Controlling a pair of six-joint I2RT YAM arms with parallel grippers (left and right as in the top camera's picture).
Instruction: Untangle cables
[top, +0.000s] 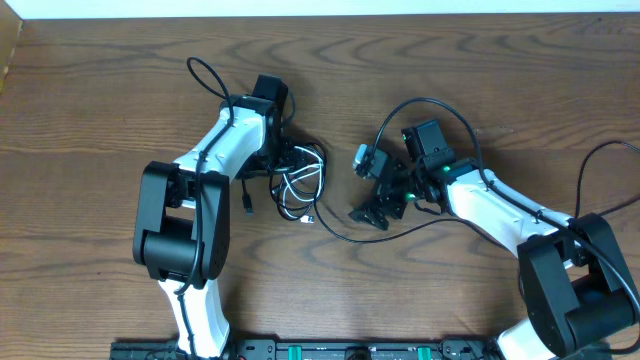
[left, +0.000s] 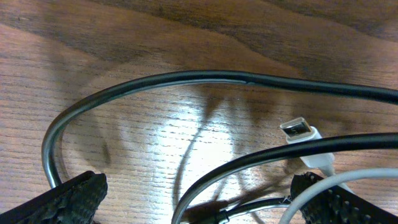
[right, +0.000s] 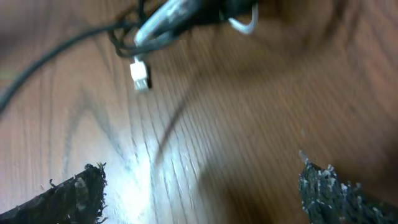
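Note:
The cables lie tangled on the wooden table: a white cable (top: 305, 180) looped with a thin black cable (top: 290, 200), and a black strand (top: 345, 236) that runs off to the right. My left gripper (top: 290, 163) sits over the tangle's upper left, open. In the left wrist view the black cable (left: 186, 78) arcs ahead and a second black loop passes between the open fingers (left: 71, 199). The white plug (left: 303, 132) lies to the right. My right gripper (top: 377, 208) stands open to the right of the tangle, over bare wood. Its blurred wrist view shows the tangle (right: 174, 15) and white plug (right: 140, 74) far ahead.
Thick black arm cables (top: 205, 75) arch over the left arm and the right arm (top: 430, 105). A small black plug end (top: 246, 205) lies left of the tangle. The table's far edge (top: 320, 12) runs along the top.

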